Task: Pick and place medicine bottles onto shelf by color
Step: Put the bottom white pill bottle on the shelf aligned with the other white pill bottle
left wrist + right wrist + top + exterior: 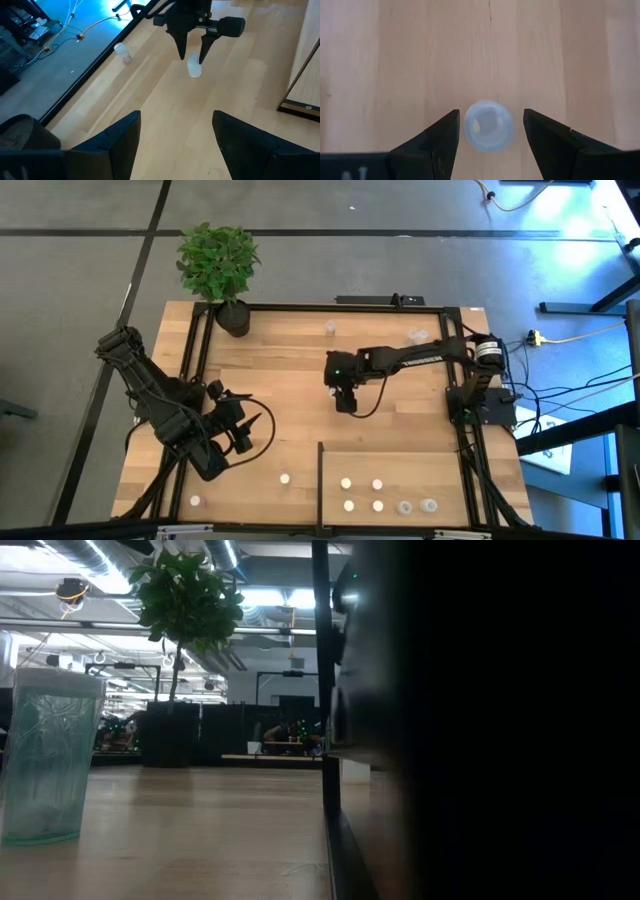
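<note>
At the near edge of the bench (300, 380), the shelf (420, 470) is seen to carry six medicine bottles: four white-capped ones (346, 483) set in a square toward its left side, and two translucent grey ones (405, 507) side by side to their right. So the sorting by color may be judged roughly half done. Off the shelf, two white-capped bottles are left near the front left of the bench, one at (285, 478) and one close to the corner (195, 501).

The left tool (243, 442) is held over that left part of the bench with its fingers spread wide and nothing between them.

Farther in, at the middle of the bench, the right tool (346, 402) is poised straight above a translucent bottle (488, 125). In its wrist view the fingers (440, 137) are seen apart on either side of the bottle, with a gap on each side, so nothing is gripped yet. The bottle appears round, pale and cloudy, standing upright on the wood.

Toward the far edge, one bottle (330, 329) and a small group of translucent ones (418, 335) remain to be moved. A potted plant (218, 265) stands at the far left corner.
</note>
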Motion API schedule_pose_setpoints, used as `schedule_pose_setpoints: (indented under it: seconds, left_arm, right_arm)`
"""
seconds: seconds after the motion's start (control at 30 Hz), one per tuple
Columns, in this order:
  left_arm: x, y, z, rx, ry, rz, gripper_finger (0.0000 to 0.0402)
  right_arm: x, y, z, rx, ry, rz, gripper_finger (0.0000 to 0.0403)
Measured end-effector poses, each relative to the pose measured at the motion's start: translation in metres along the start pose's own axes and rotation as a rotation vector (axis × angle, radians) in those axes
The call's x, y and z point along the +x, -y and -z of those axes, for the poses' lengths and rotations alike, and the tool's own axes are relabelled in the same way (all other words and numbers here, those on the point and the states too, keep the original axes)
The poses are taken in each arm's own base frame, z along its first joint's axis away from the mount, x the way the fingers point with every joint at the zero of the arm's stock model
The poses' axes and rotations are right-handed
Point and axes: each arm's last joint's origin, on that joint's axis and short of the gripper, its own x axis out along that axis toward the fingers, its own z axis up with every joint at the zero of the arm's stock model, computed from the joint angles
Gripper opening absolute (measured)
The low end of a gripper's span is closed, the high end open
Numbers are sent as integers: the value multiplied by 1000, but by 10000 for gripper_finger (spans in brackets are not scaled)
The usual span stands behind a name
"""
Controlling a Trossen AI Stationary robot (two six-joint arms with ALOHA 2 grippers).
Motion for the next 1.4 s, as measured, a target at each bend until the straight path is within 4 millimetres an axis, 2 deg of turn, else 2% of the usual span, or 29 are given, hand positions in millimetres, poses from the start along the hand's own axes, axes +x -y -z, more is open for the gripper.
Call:
schedule_pose_setpoints:
  seconds: [0.43,0.87,0.97,1.17,1.4]
  left_arm:
    - [0,-1,0,9,-2,-6,240]
    - [2,-2,-1,7,-4,-14,240]
    - [2,-2,0,9,-4,-14,240]
    - [2,-2,0,16,-5,-15,240]
    - [2,-2,0,17,-5,-15,240]
  right_arm:
    - [7,3,2,-22,-12,2,223]
    - [17,3,2,72,-16,13,220]
    - [17,4,2,79,-16,12,204]
    - [17,4,3,80,-22,12,146]
    - [17,4,3,113,-20,12,143]
